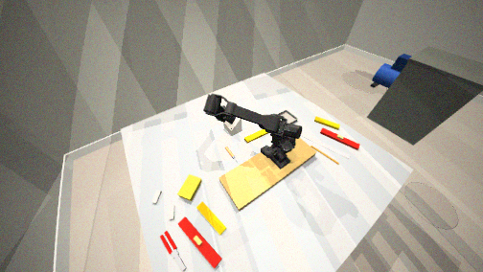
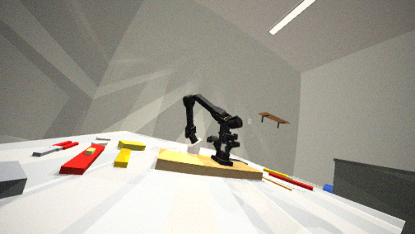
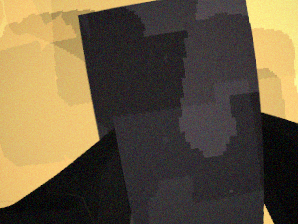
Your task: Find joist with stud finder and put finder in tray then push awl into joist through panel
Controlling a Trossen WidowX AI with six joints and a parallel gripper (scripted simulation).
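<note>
My gripper point(image 1: 275, 153) point(image 2: 222, 154) point(image 3: 181, 125) is shut on the dark grey stud finder point(image 1: 282, 161) point(image 2: 222, 160) point(image 3: 170, 85). The stud finder stands low over the wooden floor panel point(image 1: 241, 189) point(image 2: 185, 165) point(image 3: 35, 120), right of its middle in the top and exterior views, and looks in contact with it. No lit indicator shows on it in the wrist view. The awl point(image 1: 229, 151), with an orange handle, lies on the table behind the panel. The tray point(image 1: 292, 114), dark-rimmed and empty, lies behind the panel's right part. The joist is hidden.
A yellow bar point(image 1: 255, 136) lies under the arm, between awl and tray. A red level point(image 1: 339, 139), another yellow bar point(image 1: 327, 123) and a thin orange stick point(image 1: 325, 155) lie right. A yellow block point(image 1: 190, 187) and another red level point(image 1: 206, 249) lie left.
</note>
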